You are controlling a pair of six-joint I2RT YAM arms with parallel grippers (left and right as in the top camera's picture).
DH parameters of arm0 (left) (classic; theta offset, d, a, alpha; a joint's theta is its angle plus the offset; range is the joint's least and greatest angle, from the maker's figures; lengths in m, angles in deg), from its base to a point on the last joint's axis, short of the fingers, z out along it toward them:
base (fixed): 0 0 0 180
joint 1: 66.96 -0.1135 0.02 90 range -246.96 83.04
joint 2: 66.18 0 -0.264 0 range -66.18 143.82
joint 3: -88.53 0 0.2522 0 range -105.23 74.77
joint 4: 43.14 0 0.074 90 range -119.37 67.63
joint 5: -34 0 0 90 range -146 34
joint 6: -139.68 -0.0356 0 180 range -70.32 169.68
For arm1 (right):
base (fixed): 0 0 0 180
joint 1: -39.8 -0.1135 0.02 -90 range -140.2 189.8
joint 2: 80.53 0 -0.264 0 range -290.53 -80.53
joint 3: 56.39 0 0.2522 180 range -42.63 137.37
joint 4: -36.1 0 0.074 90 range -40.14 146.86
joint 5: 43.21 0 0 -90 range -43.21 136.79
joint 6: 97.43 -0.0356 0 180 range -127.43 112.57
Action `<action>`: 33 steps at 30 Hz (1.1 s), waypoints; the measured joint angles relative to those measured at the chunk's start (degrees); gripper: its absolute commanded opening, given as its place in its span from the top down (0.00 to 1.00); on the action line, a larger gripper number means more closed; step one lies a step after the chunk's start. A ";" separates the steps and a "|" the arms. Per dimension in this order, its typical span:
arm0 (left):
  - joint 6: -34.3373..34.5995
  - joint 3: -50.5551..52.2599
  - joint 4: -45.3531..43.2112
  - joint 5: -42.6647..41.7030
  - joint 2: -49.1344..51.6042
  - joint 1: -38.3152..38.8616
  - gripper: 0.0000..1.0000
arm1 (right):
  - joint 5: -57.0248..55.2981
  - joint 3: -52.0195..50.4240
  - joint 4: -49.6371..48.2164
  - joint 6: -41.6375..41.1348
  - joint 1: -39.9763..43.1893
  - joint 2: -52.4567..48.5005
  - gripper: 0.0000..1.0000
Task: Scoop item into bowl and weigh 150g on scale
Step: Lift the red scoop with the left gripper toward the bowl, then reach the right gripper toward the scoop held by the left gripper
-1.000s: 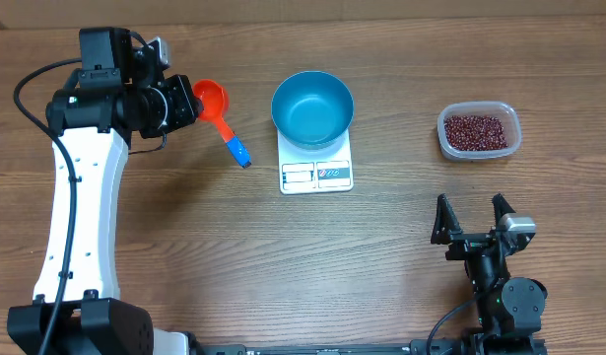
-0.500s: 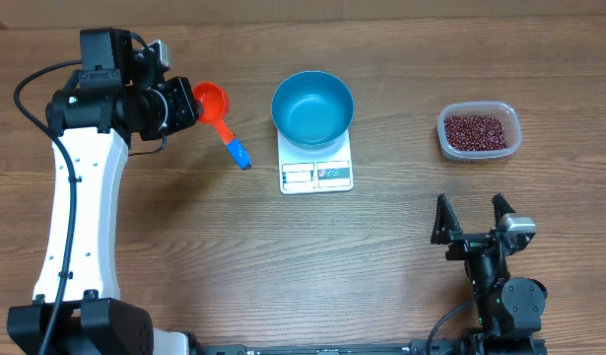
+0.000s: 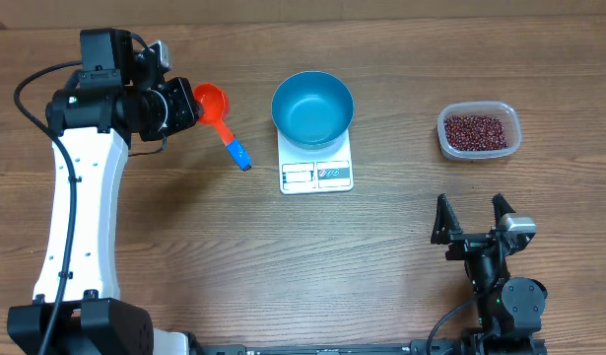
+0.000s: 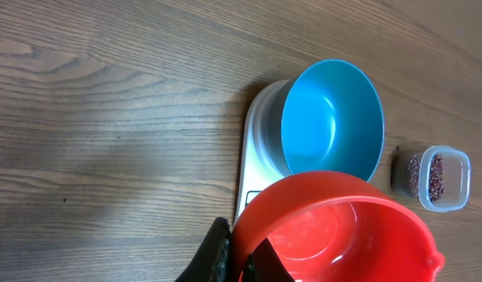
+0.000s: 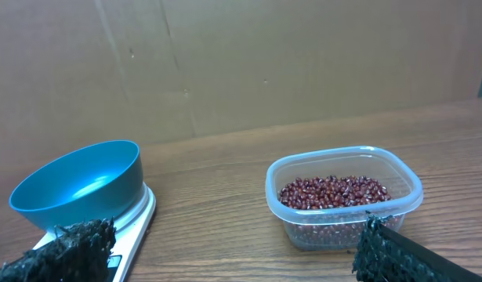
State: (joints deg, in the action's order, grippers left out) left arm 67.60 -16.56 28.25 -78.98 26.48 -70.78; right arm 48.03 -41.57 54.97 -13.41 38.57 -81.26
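Seen from overhead, the left pincer [image 3: 190, 104] is clenched on the rim of one red measuring scoop [image 3: 212, 100], whose blue-tipped handle slants away toward the scale [image 3: 316, 174]. The scoop hangs above the wooden table [image 3: 381, 266]. The right pincer [image 3: 470, 219] stands spread wide near the front edge, grasping nothing. One bright blue bowl [image 3: 312, 108] sits on the single white scale, whose labelled panels show in front of the bowl. One clear plastic tub [image 3: 480, 131] lies well apart to the right and holds the dark red beans [image 3: 475, 128] in a loose heap. Bowl and scale stand between the scoop and the tub.

In the left wrist view, the two black fingers [image 4: 219, 254] pinch the wall of the scoop's red cup at the lower edge of the picture. The cup fills the foreground and covers the near end of the scale. Beyond it are the bowl on the scale and, small at the right, the tub of beans.

In the right wrist view, both fingers [image 5: 72, 244] show only at the lower corners, wide apart, with nothing between them. The tub of beans lies ahead at the right, the bowl on the scale at the left, the two apart. A cardboard wall [image 5: 225, 63] closes the back.
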 measured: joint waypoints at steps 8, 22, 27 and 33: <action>5.20 0.00 0.31 0.02 0.00 0.00 0.96 | 0.00 0.00 0.00 0.02 0.00 0.00 0.00; 18.67 0.00 2.38 -0.02 0.00 1.25 0.96 | 0.02 0.00 -0.33 0.00 0.00 0.00 0.00; 21.16 0.00 1.95 -0.04 0.00 3.06 0.96 | 3.80 0.00 -1.27 -3.61 0.00 0.00 0.00; 22.12 0.00 1.14 0.02 0.00 3.87 0.96 | 12.44 0.00 -3.43 -13.31 0.00 0.00 0.00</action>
State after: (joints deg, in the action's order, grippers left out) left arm 89.72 -16.56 29.39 -78.96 26.48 -66.91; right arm 60.47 -41.57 51.54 -26.72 38.57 -81.26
